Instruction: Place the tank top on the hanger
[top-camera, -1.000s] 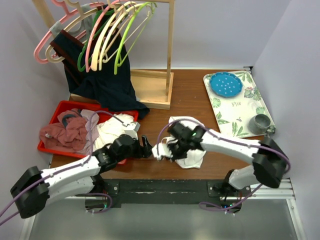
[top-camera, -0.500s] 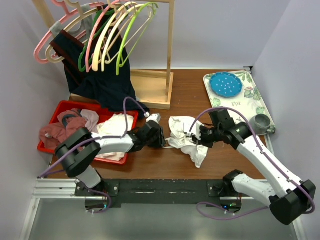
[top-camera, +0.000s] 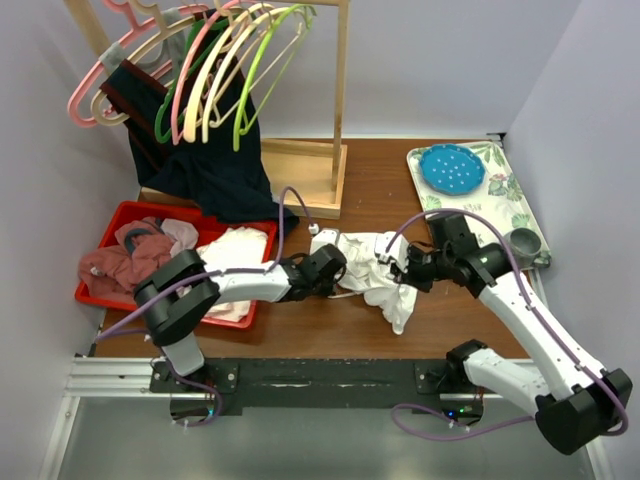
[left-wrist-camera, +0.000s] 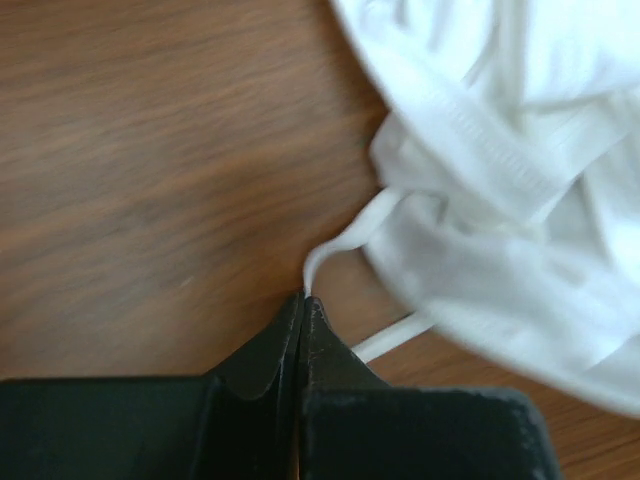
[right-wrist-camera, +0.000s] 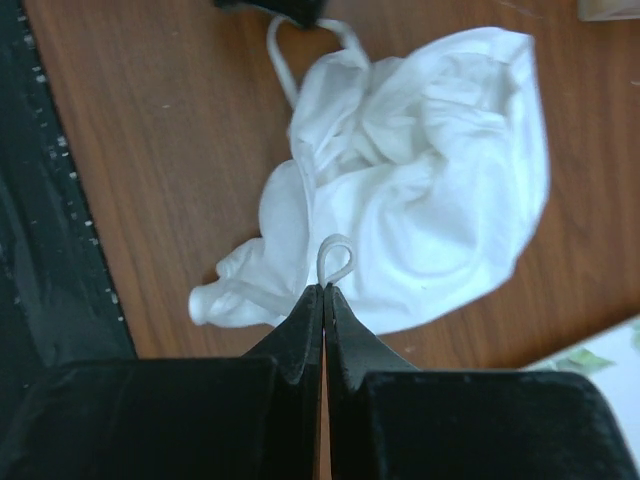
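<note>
Both pincers are pressed fully together, each pinching a thin white strap of the tank top (top-camera: 375, 268), which lies crumpled on the brown table (top-camera: 380, 200) between the two arms. The left pincer (left-wrist-camera: 302, 305) has its tips meeting with no gap, a narrow loop of strap caught at the very point while the bunched fabric spreads just beyond it. The right pincer (right-wrist-camera: 324, 292) is likewise closed tight on a small loop of strap that stands up from its tips, the rest of the garment heaped on the wood past it. In the overhead view the left pincer (top-camera: 335, 264) meets the top's left edge and the right pincer (top-camera: 398, 266) its right side. The lime hanger (top-camera: 262, 70) hangs on the wooden rack (top-camera: 340, 100) at the back, well apart from the top.
</note>
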